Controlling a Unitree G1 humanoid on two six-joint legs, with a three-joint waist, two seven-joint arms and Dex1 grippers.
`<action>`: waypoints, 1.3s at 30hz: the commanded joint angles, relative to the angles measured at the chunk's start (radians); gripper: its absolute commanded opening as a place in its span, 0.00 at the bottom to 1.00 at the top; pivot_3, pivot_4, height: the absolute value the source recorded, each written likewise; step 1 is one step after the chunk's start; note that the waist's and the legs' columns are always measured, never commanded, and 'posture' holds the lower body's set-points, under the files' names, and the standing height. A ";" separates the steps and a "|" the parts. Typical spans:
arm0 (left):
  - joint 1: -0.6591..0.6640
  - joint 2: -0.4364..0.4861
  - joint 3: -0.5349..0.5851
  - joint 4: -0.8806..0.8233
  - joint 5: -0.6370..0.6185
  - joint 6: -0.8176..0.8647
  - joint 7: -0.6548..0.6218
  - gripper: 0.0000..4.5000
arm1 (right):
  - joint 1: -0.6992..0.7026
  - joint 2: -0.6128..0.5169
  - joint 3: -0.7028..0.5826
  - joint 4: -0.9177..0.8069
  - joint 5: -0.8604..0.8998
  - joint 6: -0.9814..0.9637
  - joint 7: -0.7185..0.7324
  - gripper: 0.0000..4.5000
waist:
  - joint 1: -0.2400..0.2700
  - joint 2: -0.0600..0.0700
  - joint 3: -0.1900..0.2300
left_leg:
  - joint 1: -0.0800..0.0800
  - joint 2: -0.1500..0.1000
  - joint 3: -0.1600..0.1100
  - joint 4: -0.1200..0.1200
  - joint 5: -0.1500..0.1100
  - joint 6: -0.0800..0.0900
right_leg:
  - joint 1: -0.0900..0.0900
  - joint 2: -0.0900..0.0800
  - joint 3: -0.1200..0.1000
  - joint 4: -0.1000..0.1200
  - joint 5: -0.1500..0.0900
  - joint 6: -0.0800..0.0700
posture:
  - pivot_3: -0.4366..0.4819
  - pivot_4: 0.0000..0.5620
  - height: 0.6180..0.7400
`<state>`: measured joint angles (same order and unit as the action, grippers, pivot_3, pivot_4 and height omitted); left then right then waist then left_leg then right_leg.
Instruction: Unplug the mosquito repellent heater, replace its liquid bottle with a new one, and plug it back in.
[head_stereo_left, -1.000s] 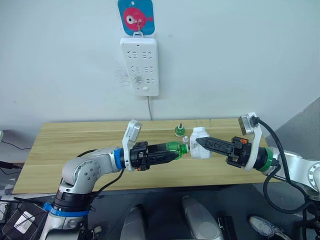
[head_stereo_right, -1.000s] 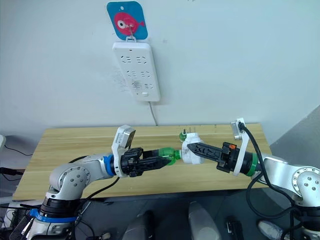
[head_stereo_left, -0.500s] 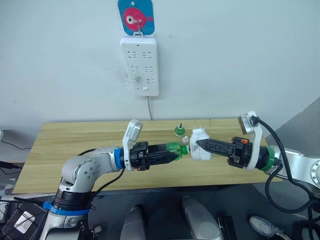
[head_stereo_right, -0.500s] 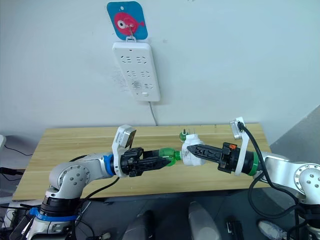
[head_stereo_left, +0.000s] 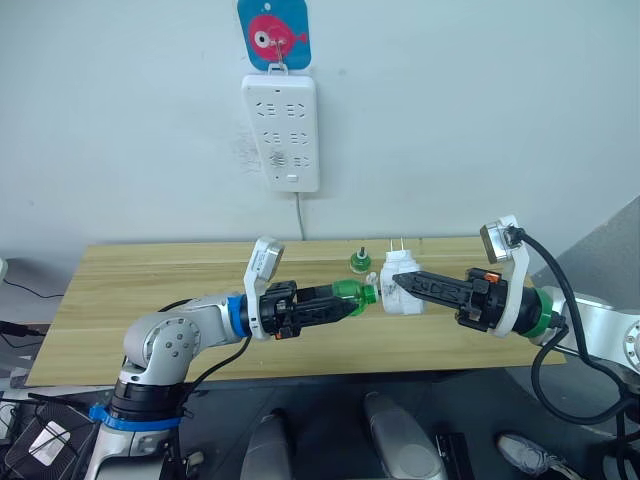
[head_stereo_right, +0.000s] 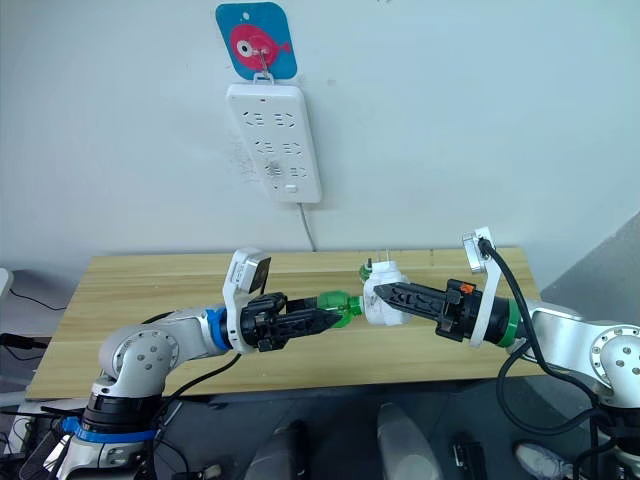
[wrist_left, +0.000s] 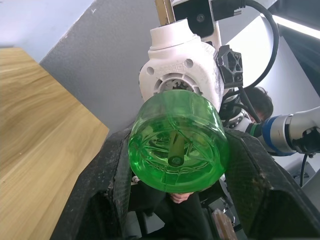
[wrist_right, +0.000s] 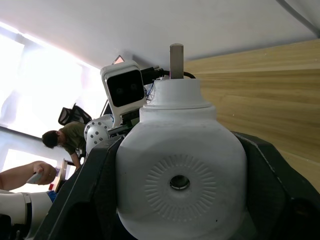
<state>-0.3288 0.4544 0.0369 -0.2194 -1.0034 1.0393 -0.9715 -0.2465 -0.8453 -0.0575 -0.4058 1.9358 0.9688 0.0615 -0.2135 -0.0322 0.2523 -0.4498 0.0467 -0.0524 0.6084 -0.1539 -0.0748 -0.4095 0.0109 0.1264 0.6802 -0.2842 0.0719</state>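
A pale wall rises behind a long wooden bench (head_stereo_left: 130, 290), and on the wall a white power strip (head_stereo_left: 281, 131) hangs under a blue card with a pink fish (head_stereo_left: 273, 33), its cord dropping behind the bench's far edge. Above the middle of the bench, nearer its front edge, the left gripper (head_stereo_left: 345, 301) reaches inward with its jaws clamped on a green liquid bottle (head_stereo_left: 349, 295), held on its side; in the left wrist view the bottle's round base (wrist_left: 177, 147) sits between the two black fingers (wrist_left: 102, 190). The bottle's neck meets the underside of the mosquito repellent heater (head_stereo_left: 402, 287), a white rounded unit held in the air with its metal prongs pointing toward the wall. The right gripper (head_stereo_left: 408, 284) comes in from the right end of the bench, its jaws closed around the heater's body. On the bench just behind the heater, toward the far edge, stands a second small green bottle (head_stereo_left: 360, 262).
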 joint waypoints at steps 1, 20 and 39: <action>-0.020 -0.029 -0.025 -0.030 -0.008 -0.017 0.011 0.51 | 0.000 0.008 0.028 -0.065 0.036 0.021 0.048 0.66 | 0.000 0.000 0.000 | 0.000 0.000 0.000 0.000 0.000 0.000 | 0.000 0.000 0.000 0.000 0.000 0.000 | 0.17 0.39 1.00; -0.017 -0.032 -0.046 -0.055 -0.021 0.002 -0.014 0.51 | 0.005 0.006 0.034 -0.065 0.036 0.018 0.044 0.66 | 0.001 0.000 0.000 | 0.000 0.000 0.000 0.000 0.000 0.000 | 0.000 0.000 0.000 0.000 0.000 0.000 | 0.17 0.40 1.00; -0.023 -0.029 -0.020 -0.091 -0.091 0.081 -0.003 0.51 | 0.038 -0.018 0.012 -0.030 0.036 0.039 0.057 0.66 | 0.001 0.000 0.000 | 0.000 0.000 0.000 0.000 0.000 0.000 | 0.000 0.000 0.000 0.000 0.000 0.000 | 0.17 0.40 1.00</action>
<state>-0.3249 0.4576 0.0348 -0.2379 -1.0307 1.1275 -0.9681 -0.2142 -0.8583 -0.0621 -0.4007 1.9455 0.9766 0.0953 -0.2120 -0.0322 0.2523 -0.4498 0.0467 -0.0524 0.6084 -0.1539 -0.0747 -0.4094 0.0109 0.1264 0.6802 -0.2842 0.0719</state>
